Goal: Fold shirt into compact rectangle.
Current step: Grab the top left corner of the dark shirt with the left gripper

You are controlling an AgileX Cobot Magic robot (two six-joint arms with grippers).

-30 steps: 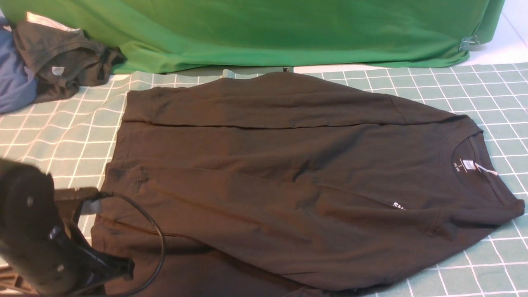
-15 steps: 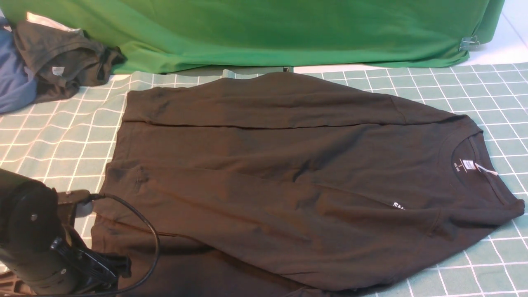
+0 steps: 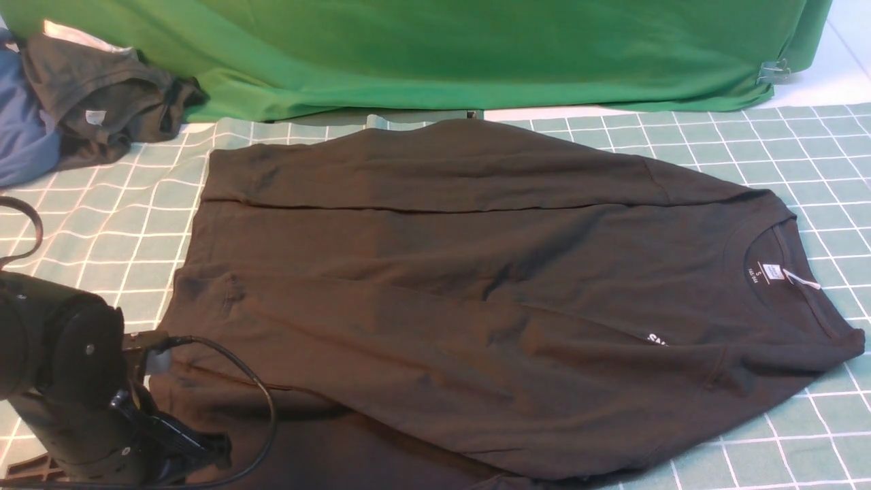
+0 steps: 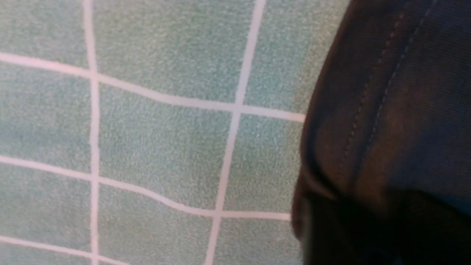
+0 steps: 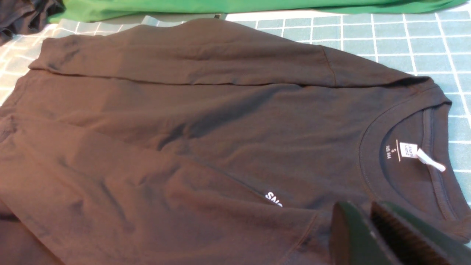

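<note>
The shirt (image 3: 463, 292) lies flat on the checked table cover (image 3: 102, 224). Its long axis runs from 9 o'clock to 3 o'clock in the front view, with the hem (image 4: 368, 110) at 9 and the ribbed collar (image 3: 755, 238) with its small white neck label (image 3: 771, 271) at 3. Both sleeves are already laid in along the body, the far sleeve (image 3: 422, 170) toward 12 and the near sleeve (image 3: 408, 354) toward 6, so it is still as wide as the shirt's body.

The next fold probably brings the hem toward the collar. The left arm (image 3: 68, 381), at 8 o'clock, is the nearer one. Its wrist camera shows the double-stitched hem edge just beside bare cover. The left gripper (image 3: 194, 446) is only a dark lump at the arm's tip, and I cannot tell whether it is wide or narrow.

The right gripper (image 5: 362, 211) is held up outside the front view with its ribbed pads drawn close together and nothing between them.

The fabric is a soft matte knit, limp and lightly creased, and will likely sag if lifted by one corner
</note>
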